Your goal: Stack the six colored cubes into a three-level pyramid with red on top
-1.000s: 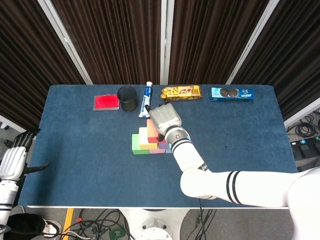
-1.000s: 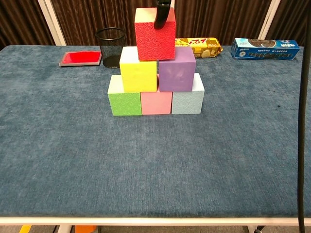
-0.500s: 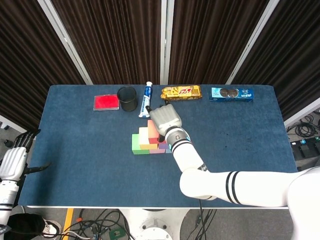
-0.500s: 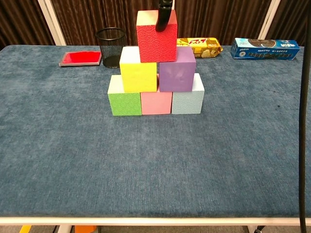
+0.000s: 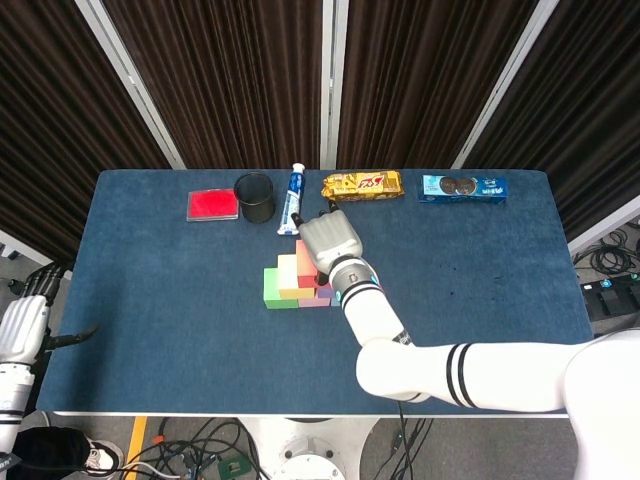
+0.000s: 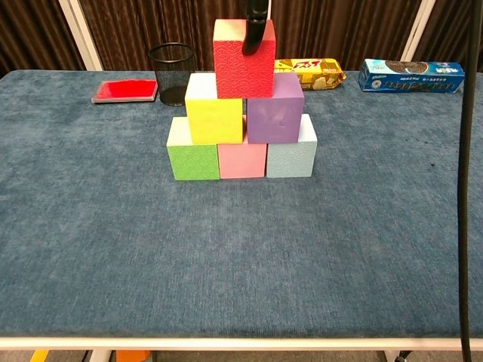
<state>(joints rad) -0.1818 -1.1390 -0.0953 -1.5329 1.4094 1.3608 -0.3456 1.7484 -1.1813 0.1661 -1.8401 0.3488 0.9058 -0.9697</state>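
The right robot hand (image 5: 328,240) reaches over the cube pile from the near side, palm down, its white back hiding part of the red top cube in the head view. The chest view shows only one dark finger (image 6: 254,30) of it, pressed against the front face of the red foam cube (image 6: 244,59); its grip appears to be on that cube, though the far-side fingers cannot be seen. The left robot hand (image 5: 27,322) hangs off the desk's left edge, holding nothing, fingers loosely spread.

Six cubes in all. The red foam cube sits on top, resting across the yellow foam cube (image 6: 215,111) and the purple foam cube (image 6: 275,111). Those two sit on a bottom row of three: the green foam cube (image 6: 193,154) at left, the pink foam cube (image 6: 242,159) in the middle, the pale blue foam cube (image 6: 291,153) at right. The chest view shows all three levels face on; the head view shows mainly the red, green, yellow and pink tops beside the hand.

Along the far side of the blue cloth-covered desk (image 6: 241,249) lie one flat red box (image 5: 213,204), one black mesh pen cup (image 5: 255,197), one yellow biscuit packet (image 5: 363,185) and one blue cookie packet (image 5: 463,187). One white-and-blue tube (image 5: 294,200) shows only in the head view; the stack hides it from the chest camera.
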